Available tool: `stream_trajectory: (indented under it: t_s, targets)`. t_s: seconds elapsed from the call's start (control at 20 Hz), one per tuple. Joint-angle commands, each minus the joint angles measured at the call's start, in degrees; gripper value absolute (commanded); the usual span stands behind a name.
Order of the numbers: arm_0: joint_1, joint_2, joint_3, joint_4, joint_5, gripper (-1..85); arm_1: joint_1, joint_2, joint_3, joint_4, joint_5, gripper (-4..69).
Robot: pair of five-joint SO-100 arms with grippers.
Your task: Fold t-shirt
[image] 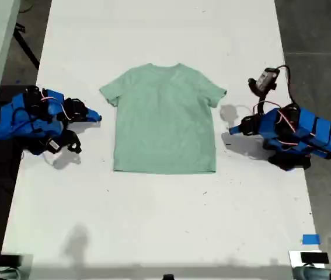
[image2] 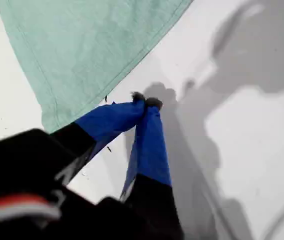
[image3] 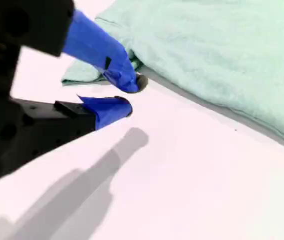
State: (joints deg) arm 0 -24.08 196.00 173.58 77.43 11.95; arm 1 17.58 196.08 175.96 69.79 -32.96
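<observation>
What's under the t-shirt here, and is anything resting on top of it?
The t-shirt lies flat on the white table, which shows all around it. Nothing rests on top. Whatever the cloth covers cannot be seen.

Bright, even overhead light is washing the white table nearly featureless; no hard glare. Soft grey shadows are falling beside both arms. Exterior view is staying sharp. Wrist views are blurring close up, near black housings out of focus, long shadows stretching across the tabletop.
</observation>
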Motion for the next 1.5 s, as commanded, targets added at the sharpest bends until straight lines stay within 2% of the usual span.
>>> stream_trajectory:
  t_s: [0.0,0.15,0.4,0.6,0.7,0.8,1.05,1.2,1.45]
  targets:
    - [10.8,0.1,-0.3,0.7,-1.8,0.3,-3.6,0.3,-0.2,-0.7,40.3,-1.3]
    - [10.6,0.1,-0.3,0.7,-1.8,1.3,-3.9,0.3,-0.2,-0.7,34.4,-1.3]
    - [10.3,0.1,-0.3,0.7,-1.5,2.1,-4.1,0.3,-0.2,-0.7,32.0,-1.3]
    - [9.5,0.1,-0.3,0.7,-1.8,0.3,-5.4,0.4,-0.5,-0.1,34.5,-1.3]
    - [8.3,0.1,-1.1,0.2,-1.8,2.9,-7.2,0.4,-1.0,0.3,38.6,-1.3]
    - [8.0,0.1,-2.4,0.9,-1.9,0.0,-8.6,0.4,-2.1,1.1,38.9,-1.3]
    - [8.7,-4.0,-9.2,-3.4,-3.5,0.0,-10.3,-2.7,-11.9,2.1,39.0,-1.3]
    - [5.3,-18.9,-21.9,-3.3,-2.5,0.0,-6.9,-14.5,-23.0,2.5,34.1,-1.3]
    - [-1.7,-44.0,-42.7,-3.0,3.7,0.0,2.5,-34.0,-43.6,6.7,22.9,-1.3]
